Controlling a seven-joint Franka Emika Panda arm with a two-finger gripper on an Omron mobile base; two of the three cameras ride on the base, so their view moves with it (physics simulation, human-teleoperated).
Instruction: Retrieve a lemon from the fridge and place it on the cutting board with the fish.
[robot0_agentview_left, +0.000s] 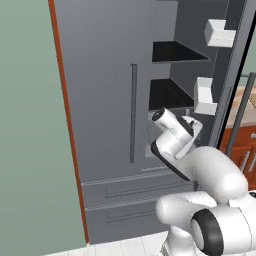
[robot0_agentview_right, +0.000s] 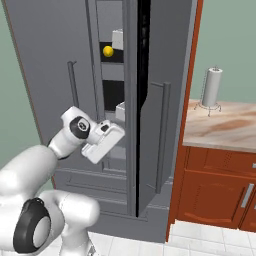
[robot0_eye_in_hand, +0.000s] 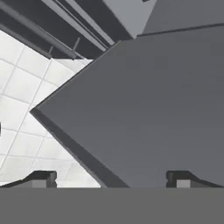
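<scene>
Fridge (robot0_agentview_left: 100, 75): right door (robot0_agentview_right: 165, 100) swung open, left door shut. Lemon (robot0_agentview_right: 108, 51) sits on an upper shelf inside, beside a white box (robot0_agentview_right: 118, 39), seen through the gap in the right base view. 2 white door bins (robot0_agentview_left: 220, 33) hang on the open door. Arm reaches toward the opening at mid height. Gripper (robot0_eye_in_hand: 109, 179): fingers spread wide, nothing between them; below it, grey door panel and white floor tiles (robot0_eye_in_hand: 17, 87). Paper towel roll (robot0_agentview_right: 212, 87) upright on the counter (robot0_agentview_right: 225, 127), right of fridge.
</scene>
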